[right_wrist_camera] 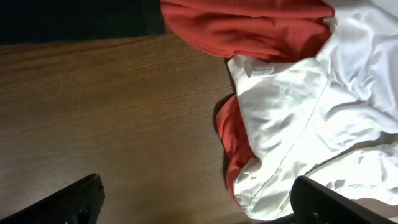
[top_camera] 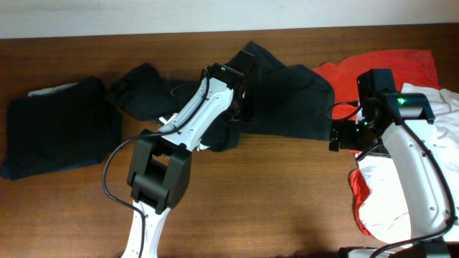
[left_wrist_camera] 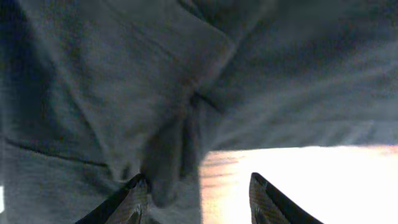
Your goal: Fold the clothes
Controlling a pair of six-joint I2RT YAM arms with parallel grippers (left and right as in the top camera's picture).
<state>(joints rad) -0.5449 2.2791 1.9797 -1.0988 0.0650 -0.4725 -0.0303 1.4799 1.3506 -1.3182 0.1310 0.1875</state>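
Fingers on the left [left_wrist_camera: 127,202], apart, above black garment [left_wrist_camera: 124,93]; right fingers [right_wrist_camera: 74,202] wide over table [right_wrist_camera: 124,112].

The left arm [top_camera: 193,115] is built of smooth white shells joined by blocky black housings, the biggest a dark, rounded elbow block [top_camera: 159,175]. A thin black cable [top_camera: 107,172] loops out beside it, and a small green light [top_camera: 224,69] glows near the wrist. The right arm [top_camera: 419,172] has the same white casing and black joints, with a green lamp [top_camera: 401,100] and a black lead [top_camera: 334,109] of its own. The left gripper [left_wrist_camera: 198,186] ends in dark, wedge-shaped fingers [left_wrist_camera: 134,199]. The right gripper [right_wrist_camera: 196,186] has matte black, angular fingertips [right_wrist_camera: 78,199].
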